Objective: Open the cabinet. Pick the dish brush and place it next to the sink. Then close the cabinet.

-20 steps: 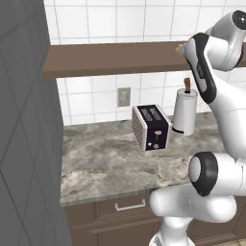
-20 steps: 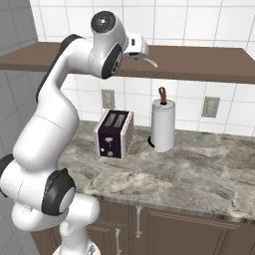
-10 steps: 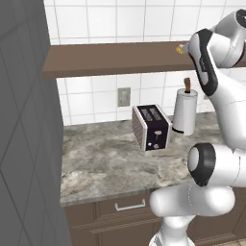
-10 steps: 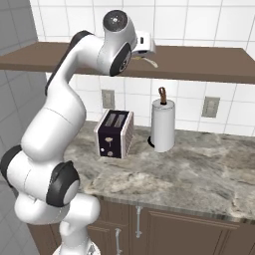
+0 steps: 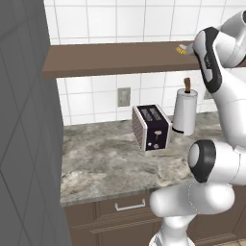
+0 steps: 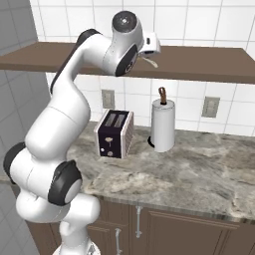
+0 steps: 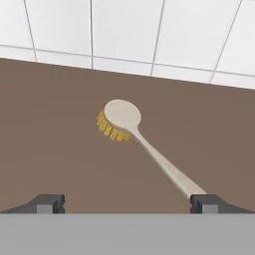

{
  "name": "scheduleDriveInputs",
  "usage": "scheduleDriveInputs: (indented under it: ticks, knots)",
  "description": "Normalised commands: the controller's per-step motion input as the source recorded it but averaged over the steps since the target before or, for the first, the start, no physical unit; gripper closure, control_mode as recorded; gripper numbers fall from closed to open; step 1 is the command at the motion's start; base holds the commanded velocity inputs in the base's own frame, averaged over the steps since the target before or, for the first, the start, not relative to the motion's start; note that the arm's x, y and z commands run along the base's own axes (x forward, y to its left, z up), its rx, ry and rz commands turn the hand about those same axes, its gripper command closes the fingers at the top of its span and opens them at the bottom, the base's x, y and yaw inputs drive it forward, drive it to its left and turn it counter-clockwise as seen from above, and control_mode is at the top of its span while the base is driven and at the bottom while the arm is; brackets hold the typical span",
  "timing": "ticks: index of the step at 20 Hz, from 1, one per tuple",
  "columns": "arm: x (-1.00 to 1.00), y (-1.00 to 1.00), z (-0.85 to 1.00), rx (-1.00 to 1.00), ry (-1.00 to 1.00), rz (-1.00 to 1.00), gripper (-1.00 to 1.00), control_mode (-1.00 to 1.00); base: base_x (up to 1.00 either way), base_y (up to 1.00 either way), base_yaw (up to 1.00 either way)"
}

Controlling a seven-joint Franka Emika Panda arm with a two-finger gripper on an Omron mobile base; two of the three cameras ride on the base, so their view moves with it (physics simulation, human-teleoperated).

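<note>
We found the small cream-handled, yellow-bristled dish brush (image 7: 130,133) lying flat on the brown wooden shelf (image 7: 55,129), its handle reaching toward the front edge. The two-finger gripper (image 7: 127,203) hovered wide open, gripping nothing. It looked light, stiff and slim, so we'd pinch mid-handle.

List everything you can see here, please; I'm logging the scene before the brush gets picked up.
Dish brush: one, yellow bristles, cream handle, lying on the shelf.
Shelf: one, brown, on the tiled wall above the counter.
Toaster: one, dark with pale sides, on the counter.
Paper-towel roll: one, white with brown post, right of the toaster.
Wall outlets: two, grey, on the tiles.
Counter: one, grey marble, over brown cabinets.
Gripper: one, dark fingertips spread wide, above the brush.
</note>
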Motion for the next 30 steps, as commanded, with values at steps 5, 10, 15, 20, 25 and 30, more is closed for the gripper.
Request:
scheduleDriveInputs:
  ticks: [5, 10, 15, 20, 25, 30]
  knots:
    - [0.09, -0.22, -0.05, 0.0, 0.0, 0.03, -1.0, -1.0, 0.0, 0.0, 0.0]
    - [0.14, -0.16, -0.11, -0.03, 0.01, 0.01, -1.0, -1.0, 0.0, 0.0, 0.0]
    - [0.22, -0.11, -0.14, -0.04, 0.02, 0.0, -1.0, -1.0, 0.0, 0.0, 0.0]
    - [0.25, -0.11, -0.03, -0.02, 0.02, 0.0, -1.0, -1.0, 0.0, 0.0, 0.0]
    - [0.17, -0.09, 0.03, 0.0, 0.0, 0.01, -1.0, -1.0, 0.0, 0.0, 0.0]
    - [0.15, -0.09, 0.02, 0.0, 0.02, 0.01, -1.0, -1.0, 0.0, 0.0, 0.0]
